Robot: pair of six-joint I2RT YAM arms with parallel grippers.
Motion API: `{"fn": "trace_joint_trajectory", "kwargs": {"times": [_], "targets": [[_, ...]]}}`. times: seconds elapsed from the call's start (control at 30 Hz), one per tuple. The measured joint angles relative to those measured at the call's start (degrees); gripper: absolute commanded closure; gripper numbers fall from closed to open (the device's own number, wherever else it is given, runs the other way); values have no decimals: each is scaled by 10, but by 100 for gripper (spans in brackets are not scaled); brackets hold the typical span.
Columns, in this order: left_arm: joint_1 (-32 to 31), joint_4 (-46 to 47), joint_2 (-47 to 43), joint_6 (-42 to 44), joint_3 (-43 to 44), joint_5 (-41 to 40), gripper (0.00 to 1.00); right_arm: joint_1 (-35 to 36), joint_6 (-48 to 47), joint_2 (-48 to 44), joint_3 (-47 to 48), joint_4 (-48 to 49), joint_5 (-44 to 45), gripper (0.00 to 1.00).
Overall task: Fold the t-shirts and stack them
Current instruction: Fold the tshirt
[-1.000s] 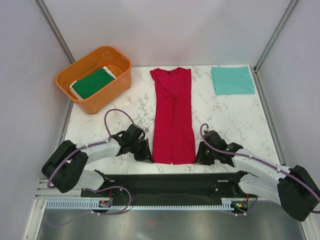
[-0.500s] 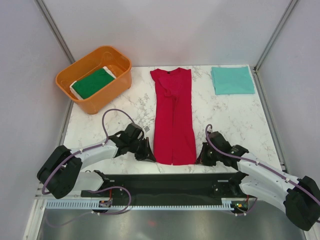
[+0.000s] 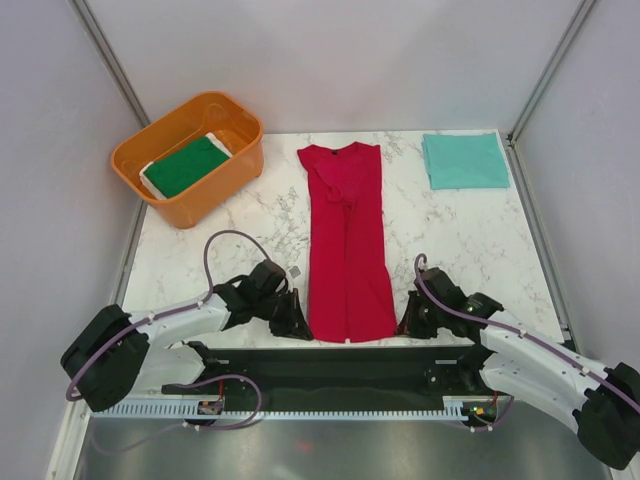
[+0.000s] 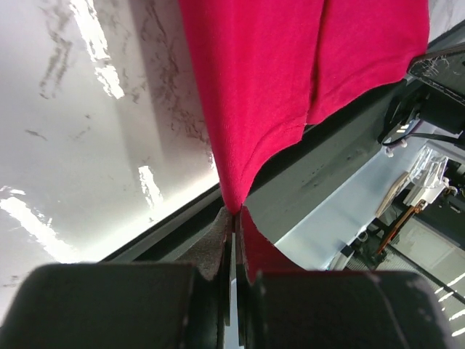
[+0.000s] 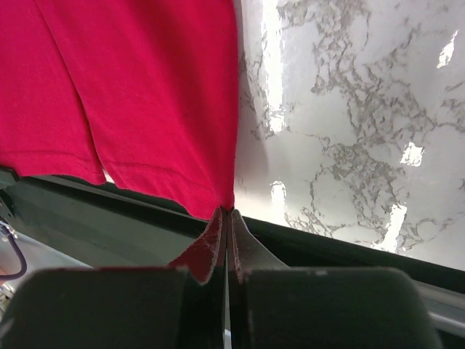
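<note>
The red t-shirt [image 3: 347,235] lies lengthwise down the middle of the marble table, sleeves folded in, its hem at the near edge. My left gripper [image 3: 301,327] is shut on the hem's left corner [image 4: 234,206]. My right gripper [image 3: 404,325] is shut on the hem's right corner [image 5: 227,206]. The hem stops just short of the table's front edge. The teal t-shirt [image 3: 465,160] lies folded at the far right. The dark green t-shirt [image 3: 184,165] with a white edge lies folded inside the orange tub [image 3: 234,173].
The orange tub stands at the table's far left corner. Grey walls enclose the table on three sides. The black base rail [image 3: 330,365] runs along the near edge below the hem.
Both grippers have drawn the red t-shirt's hem toward the near edge, stretching the shirt longer and flatter. The arms have shifted slightly downward in the top view.
</note>
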Motion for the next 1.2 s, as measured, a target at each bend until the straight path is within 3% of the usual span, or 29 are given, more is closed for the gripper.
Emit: {"fn": "trace_joint_trajectory", "kwargs": {"times": [0.23,0.43,0.7,1.2], "targets": [[-10,-1,1,-10,5,0,98,8,-3,18,28,-13,13,100],[4,-2,66,-9,65,9,98,8,-21,74,86,-16,46,100],[94,-1,144,9,171,41,98,-13,-92,241,225,-9,93,100],[229,-20,370,70,444,68,98,-129,-240,556,566,-4,111,100]]}}
